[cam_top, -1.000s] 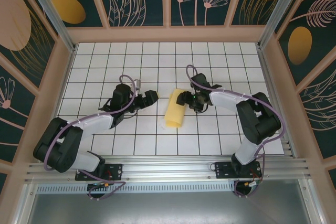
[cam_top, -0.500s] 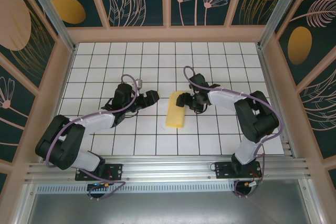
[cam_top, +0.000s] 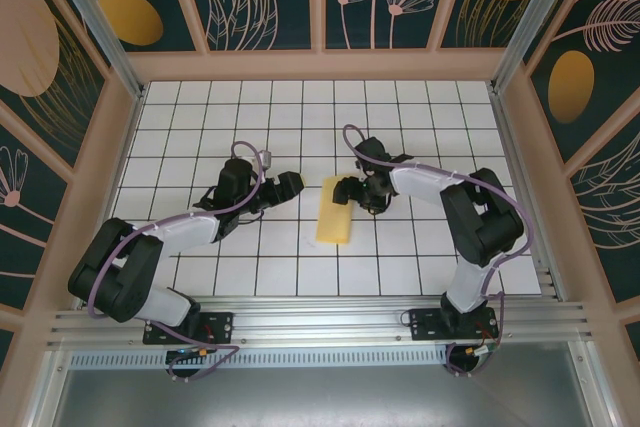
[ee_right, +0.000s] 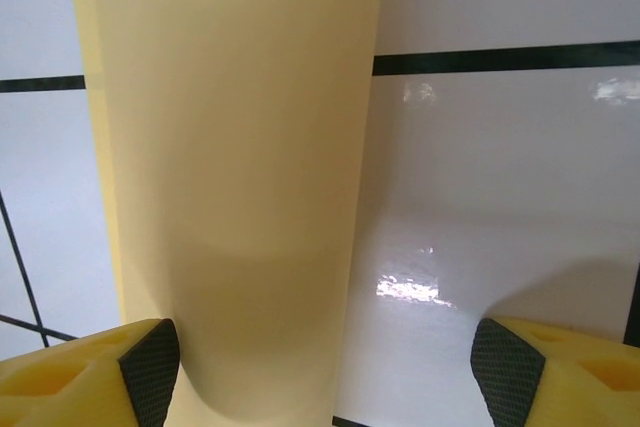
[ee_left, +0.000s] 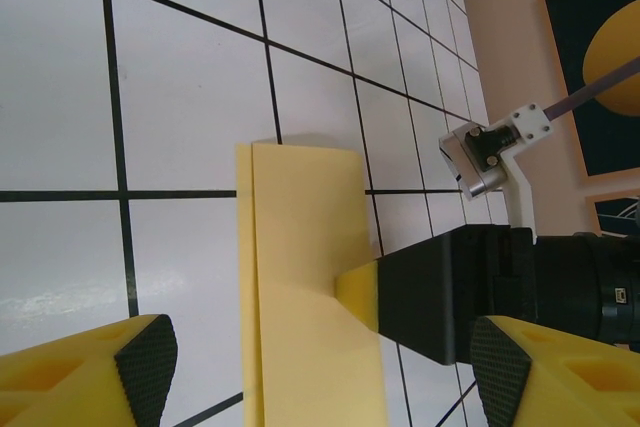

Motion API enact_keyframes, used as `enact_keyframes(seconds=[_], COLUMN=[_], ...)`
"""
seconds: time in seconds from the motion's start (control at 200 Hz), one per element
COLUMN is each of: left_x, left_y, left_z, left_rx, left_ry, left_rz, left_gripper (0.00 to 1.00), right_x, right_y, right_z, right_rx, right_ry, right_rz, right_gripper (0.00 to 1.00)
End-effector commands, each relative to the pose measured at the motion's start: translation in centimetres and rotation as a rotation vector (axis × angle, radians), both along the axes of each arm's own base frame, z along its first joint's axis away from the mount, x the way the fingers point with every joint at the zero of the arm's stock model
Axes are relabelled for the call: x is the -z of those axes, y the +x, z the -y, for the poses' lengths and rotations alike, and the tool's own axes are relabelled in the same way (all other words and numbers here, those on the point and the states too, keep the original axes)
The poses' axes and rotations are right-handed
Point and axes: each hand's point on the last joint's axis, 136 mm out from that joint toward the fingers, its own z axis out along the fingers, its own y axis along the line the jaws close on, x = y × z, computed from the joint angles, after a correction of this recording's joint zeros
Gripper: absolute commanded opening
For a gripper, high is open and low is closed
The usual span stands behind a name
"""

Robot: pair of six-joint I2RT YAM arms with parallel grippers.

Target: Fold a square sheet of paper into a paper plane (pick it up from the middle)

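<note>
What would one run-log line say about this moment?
folded pale-yellow paper sheet: lying on white grid table | left gripper: open, beside it | right gripper: open, at its far end

Paper sheet (cam_top: 334, 215) matt & smooth; table tiles (cam_top: 200, 112) glossy.

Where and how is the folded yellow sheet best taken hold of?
Pinch mid-length on the long edge of the square sheet of paper facing the left end effector, sliding in low from that side: it lies nearly flat, and its two layers end there slightly offset, probably easiest to lift.
</note>
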Motion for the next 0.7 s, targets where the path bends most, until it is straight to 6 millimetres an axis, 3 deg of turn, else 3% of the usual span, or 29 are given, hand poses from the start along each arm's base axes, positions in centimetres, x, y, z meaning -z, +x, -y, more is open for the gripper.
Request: enact_keyframes(seconds=[0.0,0.696], left_x=[-0.43,-0.53], left_y=[0.51,0.45], left_z=[0.37,0.64], left_rx=[0.008,0.023], left_ry=[0.009,0.005], left_rz=[0.024,0.025], left_gripper=[0.8,0.8], right_x=[3.07,3.96], right_y=[-1.63,-1.64], right_z=[-0.55,0.3], right_rx=[-0.057,-0.004], right_ry=[-0.048,-0.112], right_rz=[-0.067,-0.107], right_gripper=[0.83,0.88])
